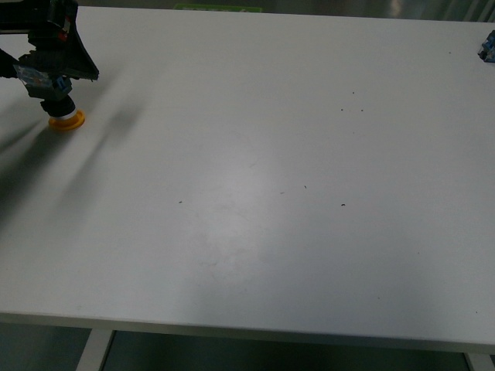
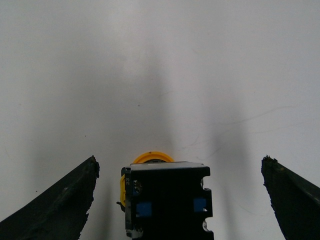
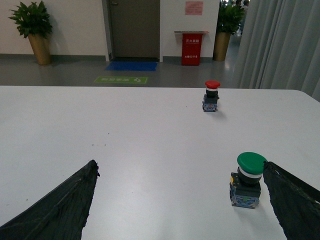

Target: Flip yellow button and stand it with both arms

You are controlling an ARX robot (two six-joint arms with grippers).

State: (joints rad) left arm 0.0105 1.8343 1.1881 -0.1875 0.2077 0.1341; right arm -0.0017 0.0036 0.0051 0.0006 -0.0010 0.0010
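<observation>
The yellow button point(image 1: 65, 117) stands upside down at the table's far left, its orange-yellow cap flat on the surface and its black contact block on top. My left gripper point(image 1: 54, 76) hangs over it, open, with its fingers on either side of the block and not touching it. In the left wrist view the block with blue inserts point(image 2: 167, 200) stands between the black fingers point(image 2: 60, 205), and the cap's rim point(image 2: 150, 157) peeks out beyond it. My right gripper point(image 3: 180, 165) is open and holds nothing; it does not appear in the front view.
In the right wrist view a green button point(image 3: 248, 179) stands upright close to one finger point(image 3: 295, 200), and a red button point(image 3: 211, 95) stands further off near the table's edge. A small blue-black block point(image 1: 487, 46) sits at the far right edge of the white table point(image 1: 255, 193).
</observation>
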